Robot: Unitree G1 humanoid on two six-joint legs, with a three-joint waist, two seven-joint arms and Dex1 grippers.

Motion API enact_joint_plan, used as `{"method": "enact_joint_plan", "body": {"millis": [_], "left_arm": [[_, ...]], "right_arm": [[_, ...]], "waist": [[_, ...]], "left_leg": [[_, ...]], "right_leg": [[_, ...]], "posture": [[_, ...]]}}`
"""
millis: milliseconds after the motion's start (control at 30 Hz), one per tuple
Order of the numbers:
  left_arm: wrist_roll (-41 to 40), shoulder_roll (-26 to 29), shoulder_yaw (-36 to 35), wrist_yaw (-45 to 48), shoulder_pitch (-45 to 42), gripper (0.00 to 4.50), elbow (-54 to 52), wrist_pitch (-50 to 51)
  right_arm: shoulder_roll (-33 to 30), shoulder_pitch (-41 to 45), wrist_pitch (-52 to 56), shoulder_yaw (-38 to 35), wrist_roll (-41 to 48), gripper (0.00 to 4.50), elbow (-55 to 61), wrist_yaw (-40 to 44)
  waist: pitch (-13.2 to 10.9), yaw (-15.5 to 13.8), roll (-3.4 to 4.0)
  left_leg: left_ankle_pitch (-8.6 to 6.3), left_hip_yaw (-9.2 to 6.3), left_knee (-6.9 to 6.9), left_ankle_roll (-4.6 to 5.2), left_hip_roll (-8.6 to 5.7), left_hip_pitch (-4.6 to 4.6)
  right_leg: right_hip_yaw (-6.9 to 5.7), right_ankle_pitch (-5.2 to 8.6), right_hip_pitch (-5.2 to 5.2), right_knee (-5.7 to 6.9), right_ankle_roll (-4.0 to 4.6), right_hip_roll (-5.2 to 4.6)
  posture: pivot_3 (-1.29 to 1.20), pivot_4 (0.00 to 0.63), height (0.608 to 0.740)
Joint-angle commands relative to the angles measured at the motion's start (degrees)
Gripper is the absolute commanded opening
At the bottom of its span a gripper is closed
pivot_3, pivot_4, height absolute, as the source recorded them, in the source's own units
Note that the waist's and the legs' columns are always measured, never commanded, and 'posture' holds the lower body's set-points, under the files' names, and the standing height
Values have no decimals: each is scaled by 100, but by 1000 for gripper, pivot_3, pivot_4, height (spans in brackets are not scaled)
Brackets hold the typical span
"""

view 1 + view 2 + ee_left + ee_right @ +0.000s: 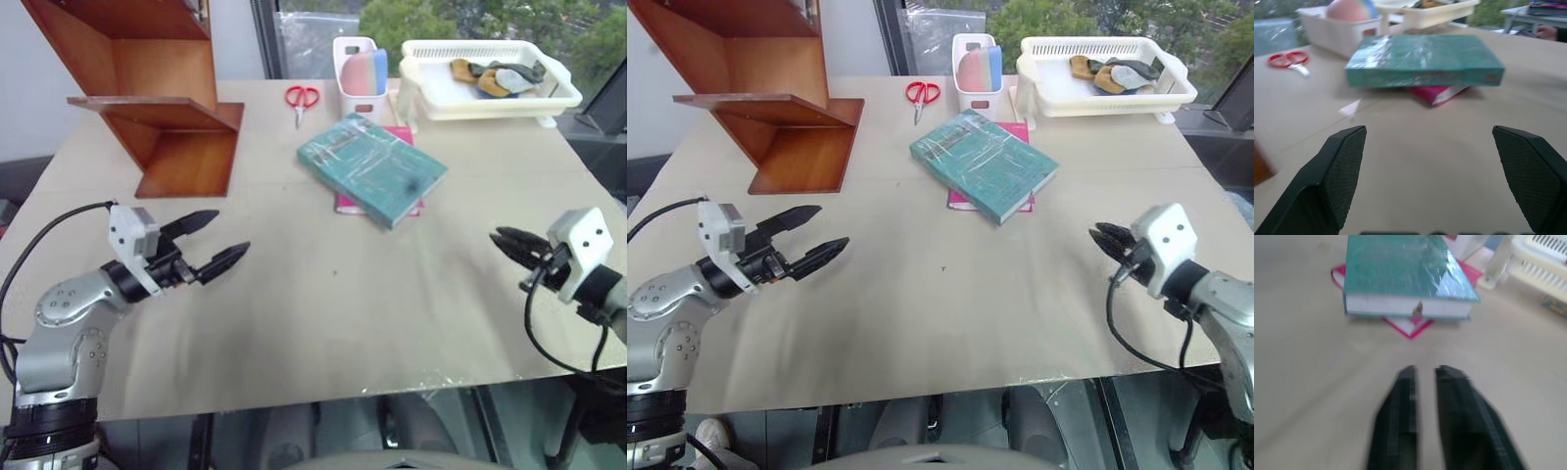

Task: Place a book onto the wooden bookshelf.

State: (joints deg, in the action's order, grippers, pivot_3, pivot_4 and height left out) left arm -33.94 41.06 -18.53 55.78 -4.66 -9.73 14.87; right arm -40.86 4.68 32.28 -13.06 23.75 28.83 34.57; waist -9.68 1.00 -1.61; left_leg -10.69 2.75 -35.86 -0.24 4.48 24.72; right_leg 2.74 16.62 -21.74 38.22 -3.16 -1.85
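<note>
While flat atop the pink book (345,204), the book (372,166), long axis diagonal.

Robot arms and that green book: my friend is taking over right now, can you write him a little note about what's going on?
Left gripper: open, empty, hovering over the table, aimed toward the book.
Right gripper: shut, empty, also over the table, pointing toward the book.
Teal book: lying flat mid-table, on top of a pink book, untouched.
Wooden bookshelf: far left corner of the table, no book on the boards in view.
Done: nothing yet.
Left: grasp the teal book, lift it, carry it left, set it on a shelf board.
</note>
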Motion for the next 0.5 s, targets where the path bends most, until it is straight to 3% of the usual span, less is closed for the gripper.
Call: {"method": "enact_joint_plan", "body": {"millis": [33, 100, 233, 333, 433, 500], "left_arm": [[-81, -85, 334, -18, -218, 4500, -527, 85], [-88, -120, 496, -62, -334, 4500, -657, 185], [-98, -223, 571, -376, -455, 4500, -776, 438], [-523, -901, 596, -1794, -912, 4500, -738, 1553], [-913, -1501, 654, -2698, -1338, 4500, -635, 2458], [-1200, -1869, 543, -3143, -1644, 4500, -320, 2862]], "right_arm": [[199, 1128, 385, 865, -431, 186, -552, -307], [528, 1894, 358, 1303, -644, 186, -1169, -376], [849, 2513, 212, 1711, -1013, 186, -1784, -457], [1055, 2732, -346, 1930, -1221, 186, -2006, -347], [1238, 2494, -1206, 1757, -872, 186, -1872, 227], [1157, 2184, -979, 1540, -393, 719, -1450, 569]], "waist": [[0, 3, -1], [-1, 10, 0], [-1, -66, 0], [-2, -116, 2], [-2, -111, 0], [-2, -184, -1]], "left_leg": [[0, -1, -2, 0, 0, -1], [0, -1, -10, 0, 2, 0], [-1, -9, -9, 1, 2, 11], [-5, -9, -8, 8, -1, 22], [-9, -15, -23, 14, -5, 39], [-9, -21, -24, 15, -6, 40]], "right_leg": [[0, 0, 0, 0, 0, 1], [2, -1, 0, 4, 1, 6], [-3, 1, -5, 13, 3, 11], [-5, 4, -6, 0, 0, 7], [-8, 2, -14, 1, -5, 6], [-13, 2, -11, 1, -6, 5]], "posture": [[0, 150, 740], [0, 150, 740], [0, 150, 740], [0, 150, 740], [0, 150, 740], [0, 150, 740]]}}
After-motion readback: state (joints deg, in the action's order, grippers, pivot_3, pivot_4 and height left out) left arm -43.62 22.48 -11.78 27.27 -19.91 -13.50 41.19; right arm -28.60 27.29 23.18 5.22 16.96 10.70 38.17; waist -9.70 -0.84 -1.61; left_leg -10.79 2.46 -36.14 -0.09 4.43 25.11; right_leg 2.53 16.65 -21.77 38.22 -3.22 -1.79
